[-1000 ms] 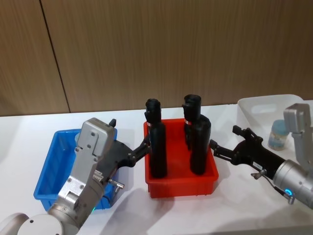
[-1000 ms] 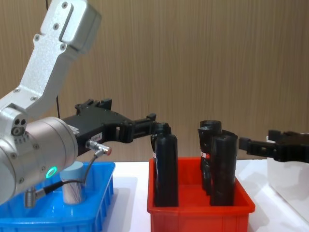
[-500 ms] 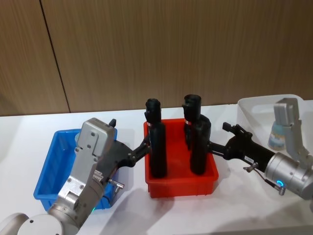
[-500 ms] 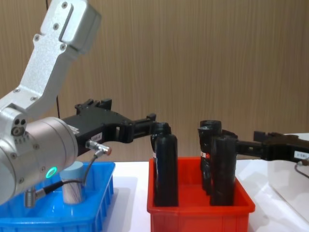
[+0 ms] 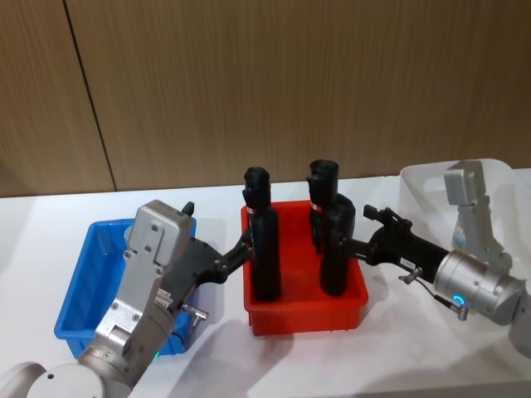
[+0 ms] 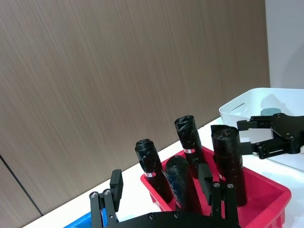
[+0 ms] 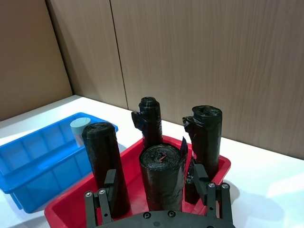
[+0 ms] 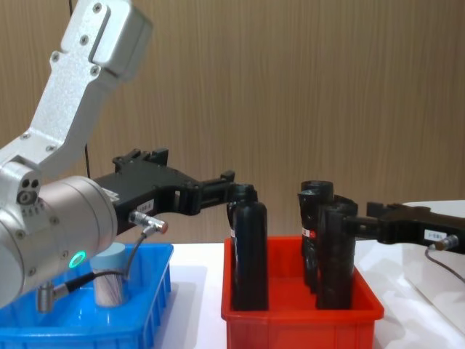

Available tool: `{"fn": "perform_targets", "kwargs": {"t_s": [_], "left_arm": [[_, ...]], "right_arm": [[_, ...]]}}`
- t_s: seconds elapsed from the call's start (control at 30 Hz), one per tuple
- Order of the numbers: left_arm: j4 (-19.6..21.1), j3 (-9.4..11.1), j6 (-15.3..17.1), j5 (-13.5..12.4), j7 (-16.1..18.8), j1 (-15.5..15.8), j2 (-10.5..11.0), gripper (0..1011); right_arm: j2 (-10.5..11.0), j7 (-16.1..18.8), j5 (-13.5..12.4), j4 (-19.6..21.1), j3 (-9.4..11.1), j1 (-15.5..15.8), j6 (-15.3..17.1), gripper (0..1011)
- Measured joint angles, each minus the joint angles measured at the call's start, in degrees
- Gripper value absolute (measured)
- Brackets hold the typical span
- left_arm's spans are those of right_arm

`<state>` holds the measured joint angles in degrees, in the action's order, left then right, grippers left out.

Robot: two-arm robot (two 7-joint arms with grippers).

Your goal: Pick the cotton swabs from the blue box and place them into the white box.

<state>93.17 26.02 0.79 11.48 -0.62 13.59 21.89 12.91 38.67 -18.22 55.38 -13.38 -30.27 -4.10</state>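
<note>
Head view: I take the red bin [image 5: 304, 315] as my landmark. The blue box [image 5: 81, 286] sits to its left, the white box [image 5: 423, 186] to its right and farther back. My left gripper [image 5: 241, 249] reaches from over the blue box to the red bin's left rim. My right gripper [image 5: 353, 242] comes in from the white box side, up against the tall black bottles [image 5: 265, 240].

Left wrist view: left fingers [image 6: 116, 186] spread open, nothing between them; a pale lid [image 6: 271, 111] shows inside the white box, beyond the red bin.

Right wrist view: right fingers [image 7: 110, 183] parted and empty, bottles just ahead; a cotton swab jar [image 7: 79, 129] stands in the blue box beyond the bin.

Chest view: that jar [image 8: 110, 280] stands upright in the blue box, left of the red bin.
</note>
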Motion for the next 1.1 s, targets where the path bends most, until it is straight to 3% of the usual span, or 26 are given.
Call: {"fn": "perform_targets", "kwargs": {"t_s": [1.03,1.1], "left_arm": [[0.0,0.0,0.0,0.0,0.0,0.0,0.0,1004],[0.0,0.0,0.0,0.0,-0.01,0.0,0.0,1004]], "right_arm": [[-3.64,3.11,1.0,-15.57,-2.22,-9.82,-4.74,1001],[-3.82,3.16,1.06,-16.37,-2.34,-10.27,-4.96,963]]}}
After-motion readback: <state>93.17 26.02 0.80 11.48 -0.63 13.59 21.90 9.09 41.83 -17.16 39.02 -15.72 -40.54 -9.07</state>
